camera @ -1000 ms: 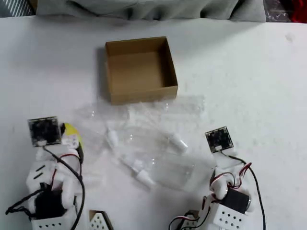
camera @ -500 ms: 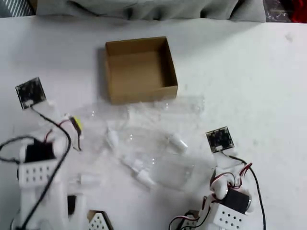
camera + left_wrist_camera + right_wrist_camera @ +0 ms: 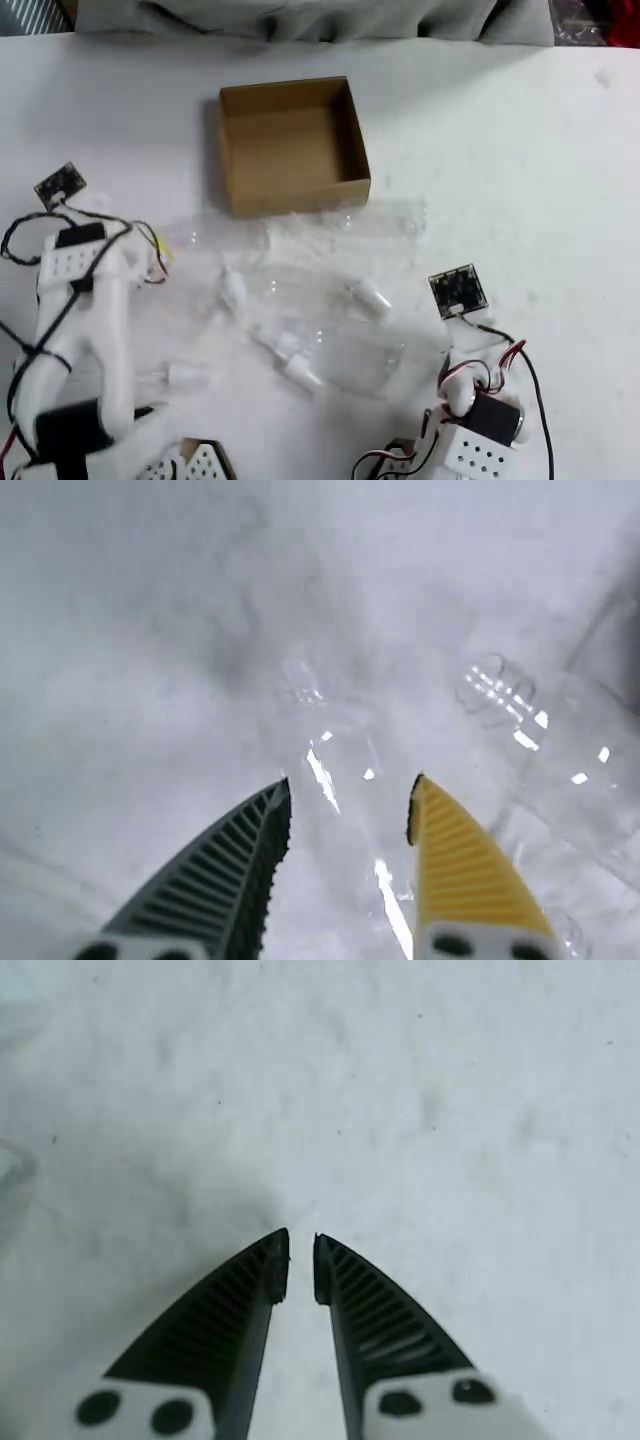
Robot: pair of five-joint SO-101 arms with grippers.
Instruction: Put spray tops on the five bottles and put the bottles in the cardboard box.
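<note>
You are looking at a brown cardboard box (image 3: 290, 150) on a white table (image 3: 530, 160), clear bottles (image 3: 358, 360) and white spray tops (image 3: 372, 298) below it, and the left gripper (image 3: 349, 783) showing ribbed grey and yellow fingers (image 3: 215, 880).

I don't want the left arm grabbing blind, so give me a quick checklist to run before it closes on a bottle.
1. Left gripper open: ok.
2. Clear bottle lined up under its opening: ok.
3. That bottle capped: cannot tell.
4. Right gripper out of the way: ok, shut over bare table.
5. Cardboard box open, nothing inside: ok.
</note>
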